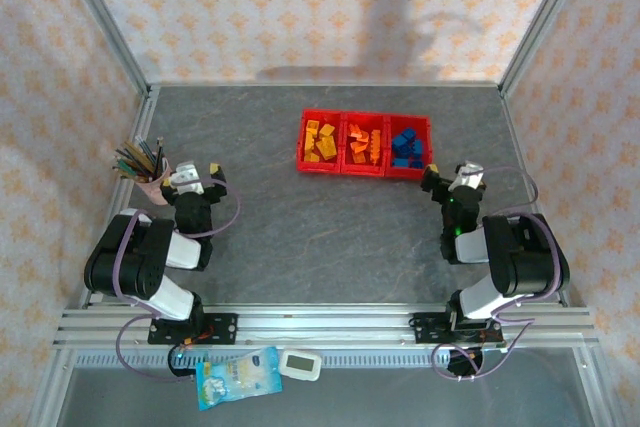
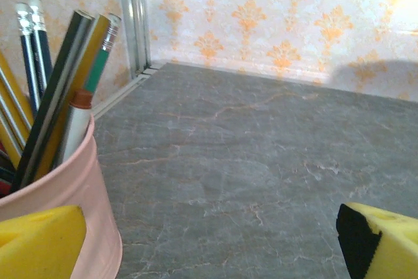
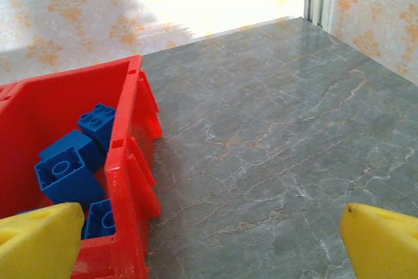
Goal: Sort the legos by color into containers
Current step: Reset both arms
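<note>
The red containers (image 1: 341, 169) stand at the back centre of the table as three joined bins. Yellow legos (image 1: 320, 141) lie in the left bin, orange legos (image 1: 364, 143) in the middle one, blue legos (image 1: 405, 146) in the right one. In the right wrist view the blue legos (image 3: 65, 168) sit inside the red container. My right gripper (image 3: 212, 249) hangs open over bare table just right of that bin, also seen from above (image 1: 436, 179). My left gripper (image 2: 209, 253) is open and empty beside the pencil cup, far left of the bins (image 1: 210, 175).
A pink cup (image 2: 62, 191) full of pencils stands right against my left finger (image 2: 39, 240); from above the cup (image 1: 148, 179) is at the table's left edge. Metal frame rails border the table. A snack bag (image 1: 236, 377) and a small white device (image 1: 300, 364) lie below the front rail.
</note>
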### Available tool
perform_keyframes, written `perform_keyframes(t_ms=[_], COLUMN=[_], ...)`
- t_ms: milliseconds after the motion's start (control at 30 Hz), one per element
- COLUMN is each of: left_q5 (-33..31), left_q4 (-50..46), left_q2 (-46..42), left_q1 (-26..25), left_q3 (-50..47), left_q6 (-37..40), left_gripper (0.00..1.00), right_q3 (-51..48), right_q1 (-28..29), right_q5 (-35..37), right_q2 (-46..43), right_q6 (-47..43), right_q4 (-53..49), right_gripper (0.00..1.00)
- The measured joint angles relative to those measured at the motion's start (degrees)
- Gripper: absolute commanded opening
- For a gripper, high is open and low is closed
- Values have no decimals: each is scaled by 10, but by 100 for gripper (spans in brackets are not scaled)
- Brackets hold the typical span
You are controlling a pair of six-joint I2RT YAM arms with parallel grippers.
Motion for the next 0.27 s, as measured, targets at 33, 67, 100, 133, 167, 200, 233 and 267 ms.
perform_keyframes(t_ms=[33, 67, 100, 133, 167, 200, 233, 267], left_q5=[-3, -3, -5, -6, -8, -10, -12, -12], left_q4=[2, 3, 3, 3, 3, 3, 3, 3], left_q2=[0, 0, 0, 0, 0, 0, 0, 0], left_q1=[0, 0, 0, 0, 0, 0, 0, 0], left_q3=[0, 0, 0, 0, 0, 0, 0, 0], left_q6=[-2, -2, -2, -2, -2, -2, -2, -2], left_gripper=[100, 100, 100, 100, 100, 100, 100, 100], right_q3=[0, 0, 0, 0, 1, 1, 2, 2], right_q1=[0, 0, 0, 0, 0, 0, 0, 0], right_q5=[-1, -2, -3, -4, -5, -7, -7, -9], right_q2=[0, 0, 0, 0, 0, 0, 0, 0], right_q6=[-1, -2, -3, -4, -5, -5, -5, -5], right_q4=[0, 0, 0, 1, 1, 1, 1, 1], right_gripper=[100, 100, 100, 100, 100, 100, 100, 100])
